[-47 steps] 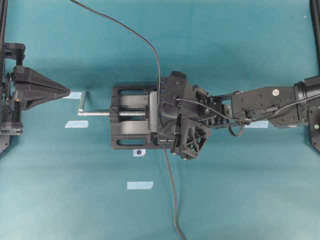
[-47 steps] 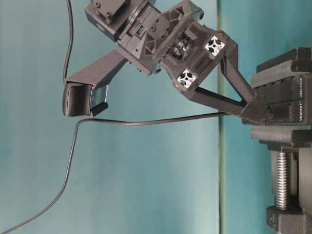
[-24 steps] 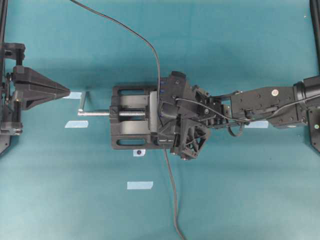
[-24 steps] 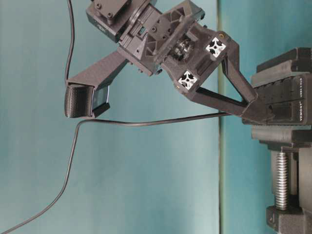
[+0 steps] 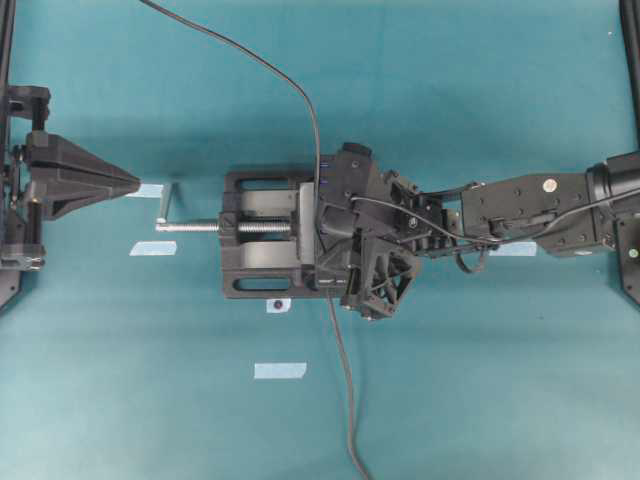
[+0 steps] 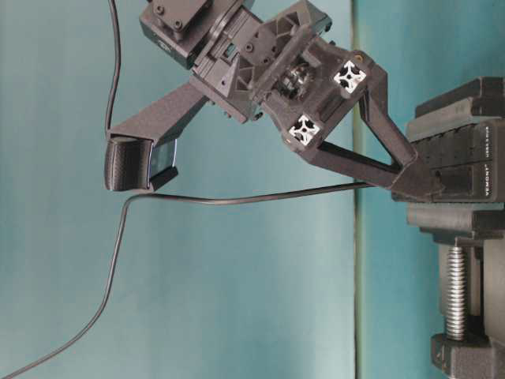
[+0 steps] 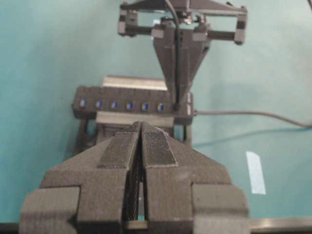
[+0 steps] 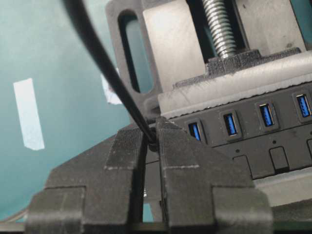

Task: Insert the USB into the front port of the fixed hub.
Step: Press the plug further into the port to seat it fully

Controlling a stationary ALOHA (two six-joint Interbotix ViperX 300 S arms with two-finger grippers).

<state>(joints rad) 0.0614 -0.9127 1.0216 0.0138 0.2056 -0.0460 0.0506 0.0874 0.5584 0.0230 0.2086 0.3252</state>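
Note:
The fixed hub [image 8: 253,131] is a black strip with a row of blue ports, clamped in a black vise [image 5: 262,235]. My right gripper [image 8: 152,141] is shut on the USB [image 8: 153,138], a small black plug whose thin black cable [image 8: 97,53] rises away from it. The plug is pressed at the hub's end, beside the last blue port that shows; the port under it is hidden by the fingers. From the left wrist, those fingers [image 7: 178,92] come down on the right end of the hub [image 7: 131,105]. My left gripper [image 7: 141,129] is shut and empty, far to the left [image 5: 130,183].
The vise's silver screw [image 5: 200,226] and handle point left toward the left gripper. A thicker grey cable [image 5: 345,400] leaves the hub's front end toward the table edge. Several blue tape pieces [image 5: 279,370] lie on the teal cloth.
The right gripper has shifted very slightly at the hub since the earliest frame. The left arm and the cables have not moved.

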